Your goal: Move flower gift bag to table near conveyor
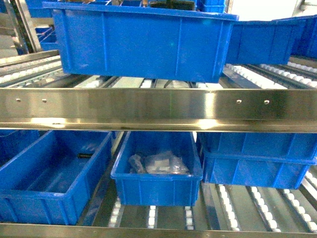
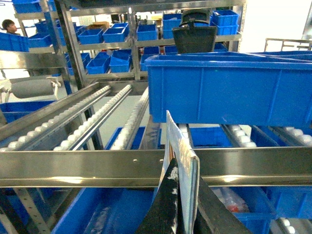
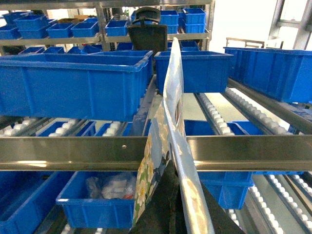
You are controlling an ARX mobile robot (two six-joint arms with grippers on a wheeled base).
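left wrist view: a thin card-like edge (image 2: 181,161), white with a bluish face, stands upright between the left gripper's (image 2: 183,204) dark jaws, which are pressed onto it. probably a gift bag seen edge-on, but no print shows here, so i can't confirm it. behind it runs the conveyor (image 2: 97,168) rail, white rollers sloping away, and a blue bin (image 2: 229,90) on the upper level.

head view: no arms, no bag, no table in sight; only the steel rail (image 1: 158,109), rollers and blue bins, a small one holding bagged parts.

right wrist view: the flower gift bag (image 3: 163,161) rises upright from the right gripper (image 3: 168,204), jaws pinching its lower part, white-yellow flowers on blue plain to see. holding it vertical likely keeps it clear of the rail while it is carried.

the bag is in hand at the rack; it has not yet reached the table.
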